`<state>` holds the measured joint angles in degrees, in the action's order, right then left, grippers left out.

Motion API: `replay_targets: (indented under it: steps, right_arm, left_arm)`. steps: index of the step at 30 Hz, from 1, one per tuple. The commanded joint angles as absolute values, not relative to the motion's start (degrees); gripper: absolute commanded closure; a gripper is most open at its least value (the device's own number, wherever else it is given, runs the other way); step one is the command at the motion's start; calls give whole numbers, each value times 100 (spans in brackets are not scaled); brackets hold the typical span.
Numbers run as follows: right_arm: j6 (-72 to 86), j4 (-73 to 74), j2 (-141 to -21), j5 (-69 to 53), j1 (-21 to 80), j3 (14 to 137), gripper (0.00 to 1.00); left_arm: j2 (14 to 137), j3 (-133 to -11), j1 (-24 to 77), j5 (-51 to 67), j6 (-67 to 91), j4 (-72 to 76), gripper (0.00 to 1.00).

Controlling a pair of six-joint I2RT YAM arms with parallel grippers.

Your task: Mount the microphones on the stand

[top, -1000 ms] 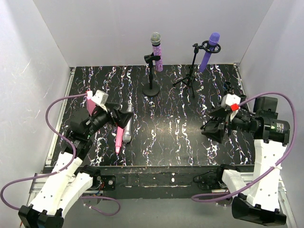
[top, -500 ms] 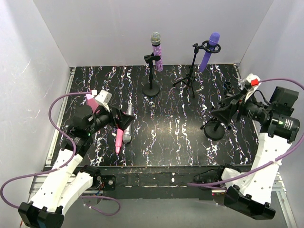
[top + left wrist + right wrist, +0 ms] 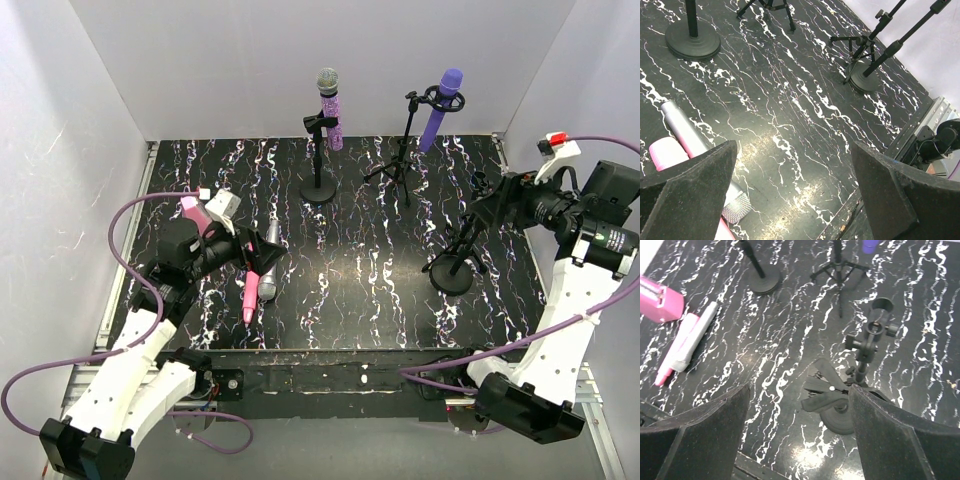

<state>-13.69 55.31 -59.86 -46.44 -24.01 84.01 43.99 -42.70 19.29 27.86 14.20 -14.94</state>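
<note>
no legible text, no readable labels, numbers or brands

A: What is by the left gripper (image 3: 794,145)?
B: Its jaws are wide apart, with nothing between them. Near its left finger the silver-grey microphone (image 3: 685,127) lies flat on the table (image 3: 790,110), and the pink microphone (image 3: 665,152) is touching it.
A: And farther away?
B: A round-base stand (image 3: 692,42). Well apart to the right is a second stand (image 3: 863,82), with a tripod (image 3: 860,47) just beside it.

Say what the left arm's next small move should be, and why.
Probably lower the open left gripper onto the silver-grey microphone and close. It lies flat beside the pink microphone, both unmounted, well below the gripper, while the near-right stand has an empty clip.
</note>
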Motion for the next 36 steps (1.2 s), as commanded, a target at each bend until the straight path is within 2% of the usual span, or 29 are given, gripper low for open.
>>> replay_targets:
  steps: [1, 4, 12, 19, 26, 32, 36]
  right_arm:
    - [-1213, 5265, -5968, -3982, -2461, 8692, 14]
    - [-942, 5081, -5880, -3631, -2540, 8605, 14]
    - [1131, 4035, -5748, -2611, -2874, 7779, 10]
    - [2819, 3052, -5485, -3471, -3067, 6559, 9]
    - [4173, 1997, -5221, -4034, -3225, 5652, 17]
    - [4596, 1626, -5115, -4078, -3322, 5423, 23]
    - [4790, 1459, -4993, -4218, -3357, 5370, 41]
  left_arm:
    - [4482, -4386, 1916, 2874, 1318, -1415, 2]
    - [4553, -4386, 1907, 2892, 1327, -1354, 2]
    - [4649, -4368, 1907, 2936, 1406, -1239, 2]
    - [4597, -4333, 1907, 2936, 1450, -1204, 2]
    - [4527, -4333, 1907, 2918, 1450, -1239, 2]
    - [4439, -4333, 1907, 2900, 1476, -1318, 2]
    - [4377, -4324, 1907, 2892, 1512, -1345, 2]
